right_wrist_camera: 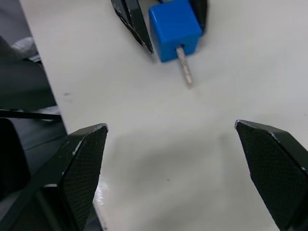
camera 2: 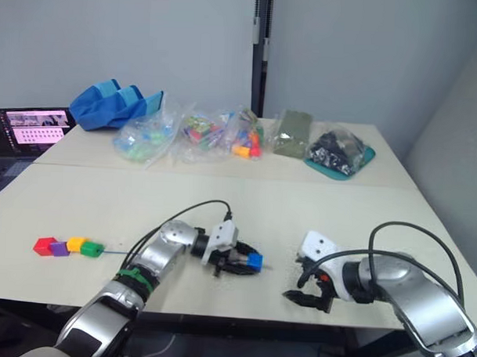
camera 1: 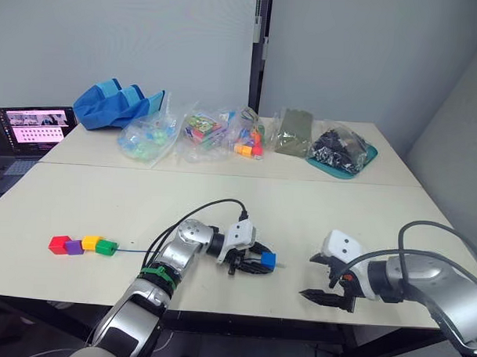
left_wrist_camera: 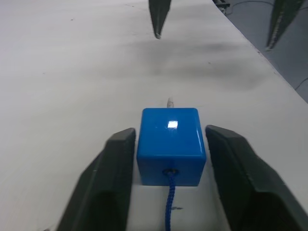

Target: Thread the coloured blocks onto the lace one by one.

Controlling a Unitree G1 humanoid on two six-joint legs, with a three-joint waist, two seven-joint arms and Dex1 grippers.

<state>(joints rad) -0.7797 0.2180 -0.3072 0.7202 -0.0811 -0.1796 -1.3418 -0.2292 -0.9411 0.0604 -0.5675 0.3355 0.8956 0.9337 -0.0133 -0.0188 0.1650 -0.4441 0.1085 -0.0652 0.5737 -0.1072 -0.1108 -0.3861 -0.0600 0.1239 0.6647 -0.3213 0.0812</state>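
Fingers of the left gripper flank the blue block, slightly apart from it.
Lace tip pokes out toward the wide-open right gripper, the farther one.

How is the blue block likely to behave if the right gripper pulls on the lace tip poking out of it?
The blue block sits between open left gripper fingers, so it would probably slide along rather than stay put. Flat-sided, it seems unlikely to roll. The lace looks limp behind it, while the tip looks stiff enough for the right gripper to pinch.
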